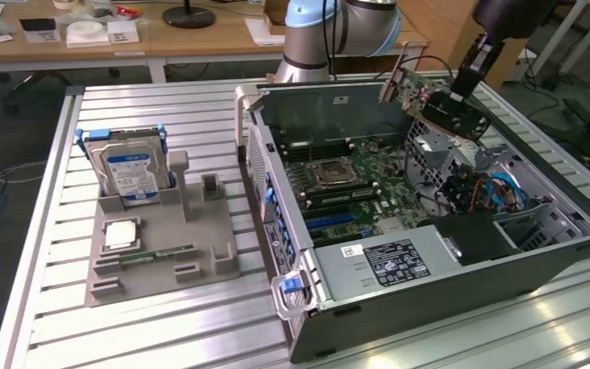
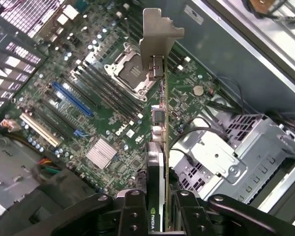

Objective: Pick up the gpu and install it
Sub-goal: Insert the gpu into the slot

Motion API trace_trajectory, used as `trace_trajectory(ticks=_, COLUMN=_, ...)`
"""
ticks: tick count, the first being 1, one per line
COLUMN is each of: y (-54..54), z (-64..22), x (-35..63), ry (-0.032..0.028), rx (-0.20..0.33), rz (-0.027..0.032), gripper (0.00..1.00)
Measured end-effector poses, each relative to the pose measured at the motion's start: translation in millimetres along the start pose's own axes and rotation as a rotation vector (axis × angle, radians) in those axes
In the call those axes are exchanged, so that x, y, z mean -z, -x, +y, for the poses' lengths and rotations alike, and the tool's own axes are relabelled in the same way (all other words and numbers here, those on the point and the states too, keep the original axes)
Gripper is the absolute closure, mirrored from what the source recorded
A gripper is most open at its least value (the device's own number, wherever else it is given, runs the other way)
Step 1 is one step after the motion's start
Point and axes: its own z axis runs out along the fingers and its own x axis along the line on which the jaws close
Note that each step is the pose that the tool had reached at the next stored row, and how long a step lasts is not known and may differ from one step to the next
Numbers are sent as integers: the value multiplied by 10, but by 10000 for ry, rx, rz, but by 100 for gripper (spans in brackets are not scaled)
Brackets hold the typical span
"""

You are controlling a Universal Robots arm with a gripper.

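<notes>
Holding gpu (image 1: 429, 96) clamped between fingers of gripper (image 2: 156, 204), edge-on, tilted, well above motherboard (image 2: 88, 113) inside open case (image 1: 479, 284).

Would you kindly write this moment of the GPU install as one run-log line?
grip: end effector shut on gpu | gpu: in the air over motherboard of open computer case | install: not seated

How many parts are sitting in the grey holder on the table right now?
3. A hard drive stands upright at the far end of the grey holder; a silver processor lies flat in front of it; a green memory stick lies nearest the camera. None seems hidden.
</notes>
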Motion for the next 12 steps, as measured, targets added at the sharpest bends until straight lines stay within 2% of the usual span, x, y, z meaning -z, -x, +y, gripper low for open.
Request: trace_trajectory(ticks=12, y=0, z=0, x=-1, ry=30, rx=1731, rz=108, gripper=73)
